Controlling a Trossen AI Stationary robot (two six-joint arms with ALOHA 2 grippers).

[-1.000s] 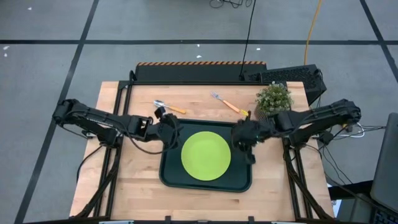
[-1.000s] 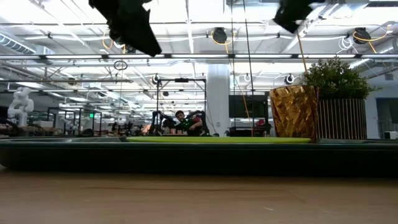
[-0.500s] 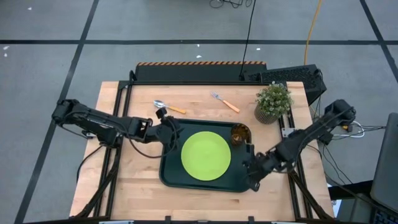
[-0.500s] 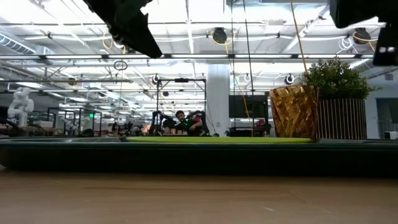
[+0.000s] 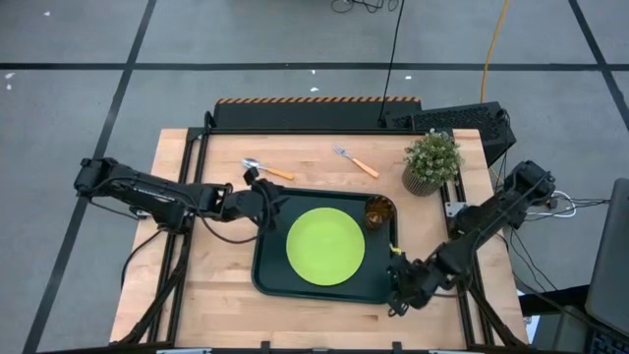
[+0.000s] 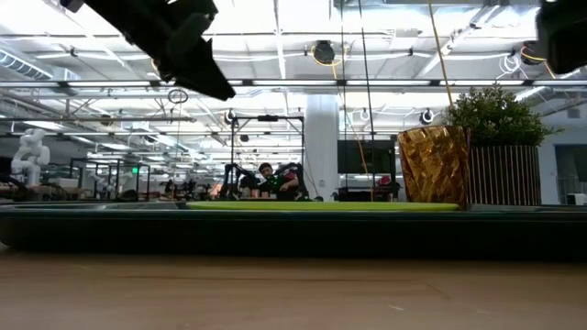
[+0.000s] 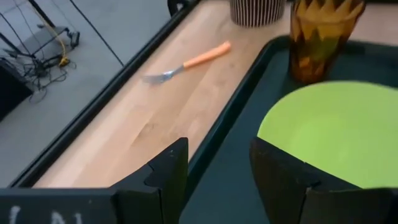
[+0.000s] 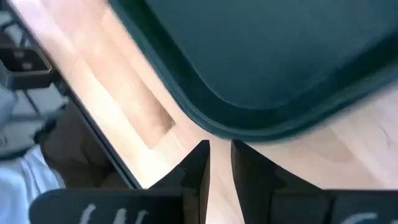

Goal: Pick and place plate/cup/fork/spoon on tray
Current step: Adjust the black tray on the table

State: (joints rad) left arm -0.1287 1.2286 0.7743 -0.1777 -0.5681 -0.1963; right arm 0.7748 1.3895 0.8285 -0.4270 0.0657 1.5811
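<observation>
The lime-green plate (image 5: 325, 246) lies in the middle of the dark tray (image 5: 269, 275). The amber cup (image 5: 377, 211) stands upright in the tray's far right corner. The spoon (image 5: 265, 168) and the fork (image 5: 356, 161) lie on the bare wood beyond the tray's far rim. My left gripper (image 5: 275, 200) hovers open over the tray's far left corner, its fingers (image 7: 165, 177) on either side of the rim with nothing between them. My right gripper (image 5: 394, 299) hangs at the tray's near right corner (image 8: 249, 118), pointing steeply down, with a narrow bare gap between its fingers (image 8: 198, 168).
A potted plant (image 5: 432, 162) stands at the table's far right, just beyond the cup. Bare wood (image 5: 206, 285) lies to the left of the tray and along the near edge. In the low view the cup (image 6: 433, 165) and the plant (image 6: 500, 147) stand side by side.
My right gripper has swung from above the cup toward the table's near edge and down to the tray's near right corner, rolling about its own line on the way. The cup has stayed upright on the tray. My left gripper has sunk a little over the tray's far left corner.
</observation>
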